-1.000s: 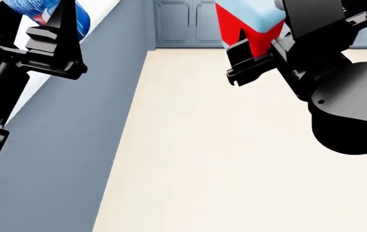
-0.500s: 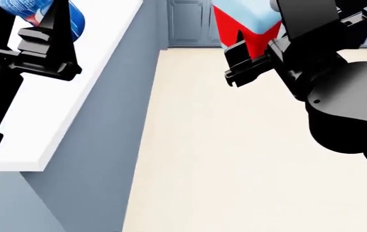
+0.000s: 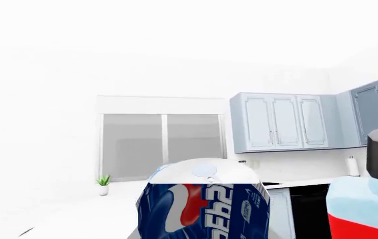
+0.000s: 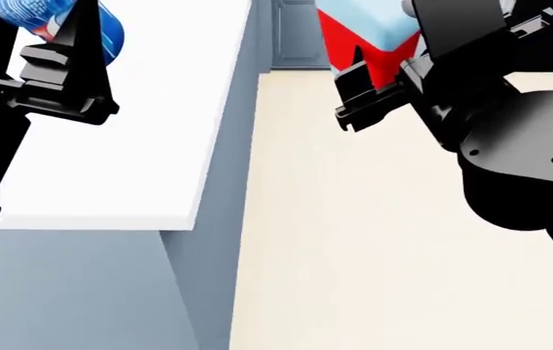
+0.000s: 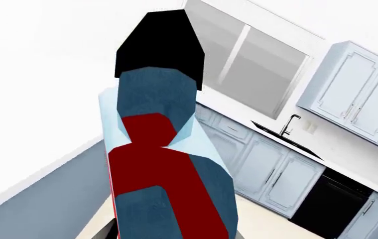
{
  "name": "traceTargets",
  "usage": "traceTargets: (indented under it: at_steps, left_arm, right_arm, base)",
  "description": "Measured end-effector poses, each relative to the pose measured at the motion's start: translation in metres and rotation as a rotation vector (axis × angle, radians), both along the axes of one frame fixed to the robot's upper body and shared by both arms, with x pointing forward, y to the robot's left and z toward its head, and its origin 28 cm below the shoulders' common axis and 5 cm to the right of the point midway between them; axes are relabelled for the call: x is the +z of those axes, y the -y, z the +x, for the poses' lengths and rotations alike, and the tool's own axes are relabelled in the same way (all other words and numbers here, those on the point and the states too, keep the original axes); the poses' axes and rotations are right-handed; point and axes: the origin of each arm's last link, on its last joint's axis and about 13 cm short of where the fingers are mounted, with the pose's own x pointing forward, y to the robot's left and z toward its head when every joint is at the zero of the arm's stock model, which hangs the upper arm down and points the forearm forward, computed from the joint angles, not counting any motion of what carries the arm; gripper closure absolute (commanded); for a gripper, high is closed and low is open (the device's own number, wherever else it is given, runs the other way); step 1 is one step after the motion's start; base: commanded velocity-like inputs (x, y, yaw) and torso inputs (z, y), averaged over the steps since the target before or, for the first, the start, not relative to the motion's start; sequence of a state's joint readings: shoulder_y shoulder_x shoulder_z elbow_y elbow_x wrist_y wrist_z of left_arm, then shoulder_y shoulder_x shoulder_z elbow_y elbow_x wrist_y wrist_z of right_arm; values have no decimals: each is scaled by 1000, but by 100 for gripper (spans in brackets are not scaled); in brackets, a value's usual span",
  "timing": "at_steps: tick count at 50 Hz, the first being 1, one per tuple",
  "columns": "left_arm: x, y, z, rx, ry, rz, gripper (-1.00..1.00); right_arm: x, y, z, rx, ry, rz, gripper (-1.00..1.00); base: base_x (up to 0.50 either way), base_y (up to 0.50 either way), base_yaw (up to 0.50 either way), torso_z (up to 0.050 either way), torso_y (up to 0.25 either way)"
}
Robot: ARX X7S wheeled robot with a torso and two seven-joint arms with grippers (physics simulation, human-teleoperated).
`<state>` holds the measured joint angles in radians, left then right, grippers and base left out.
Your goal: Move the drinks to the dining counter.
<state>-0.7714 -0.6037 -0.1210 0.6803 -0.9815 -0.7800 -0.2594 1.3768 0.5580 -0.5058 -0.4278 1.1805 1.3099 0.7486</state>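
In the left wrist view the can (image 3: 203, 209) fills the lower centre, close to the lens: a glossy blue cylinder with a domed silver top and a pull tab. Its lettering reads "PEPSI", shown mirrored, beside the red, white and blue globe logo; smaller white print sits to the right of it, too small to read. At the lower right edge of that view stands the bottle (image 3: 368, 204), with a pale blue shoulder, a red band below and a blocky black cap.

In the right wrist view the bottle (image 5: 165, 174) is a flat, faceted slab of light blue with a plain red label running down its face, no writing visible, and a black angular cap at the top.

In the head view the left gripper (image 4: 67, 55), matte black and angular, is at the upper left, pinching the can (image 4: 52, 18), which sits above the counter (image 4: 130, 146). The counter is a plain, smooth white slab with grey-blue sides, filling the left of the frame. At the upper right the right gripper (image 4: 393, 69) is clamped around the bottle's red label (image 4: 369, 36), held over the cream floor (image 4: 354, 240).

Farther off are pale blue panelled cabinets (image 3: 285, 122), a grey window (image 3: 162, 144) and a small potted plant (image 3: 102, 184).
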Motion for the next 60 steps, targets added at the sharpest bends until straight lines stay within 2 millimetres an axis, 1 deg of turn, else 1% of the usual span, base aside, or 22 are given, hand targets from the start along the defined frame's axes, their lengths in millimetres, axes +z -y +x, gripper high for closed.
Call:
traceTargets:
  at_steps: [13,29,49,52,57,60]
  left_arm:
    - [-2,-1,0,0,-2,-2,100]
    - [-4,-1,0,0,-5,-2,100]
    - [-5,-1,0,1,-5,1,100]
    - [-4,-2,0,9,-2,2,100]
    - [-4,-1,0,6,-4,2,100]
    - [-5,0,0,-3,-5,3,100]
  right_arm:
    - [0,-1,1,4,-3,-3,100]
    - [-2,-1,1,9,-6,-4,100]
    - [-2,-2,1,17,-7,-7,100]
    - [-2,-3,0,35,-9,-1,100]
    - [-2,-2,0,34,-6,8,100]
    - [-3,-1,0,19,0,3,100]
  base:
    - [-499,-95,0,1,1]
    - [-500,-5,0,1,1]
    - [-502,305,0,1,2]
    - [-46,437,0,0,0]
    - [0,48,0,0,4]
    - [-368,-3,0,0,0]
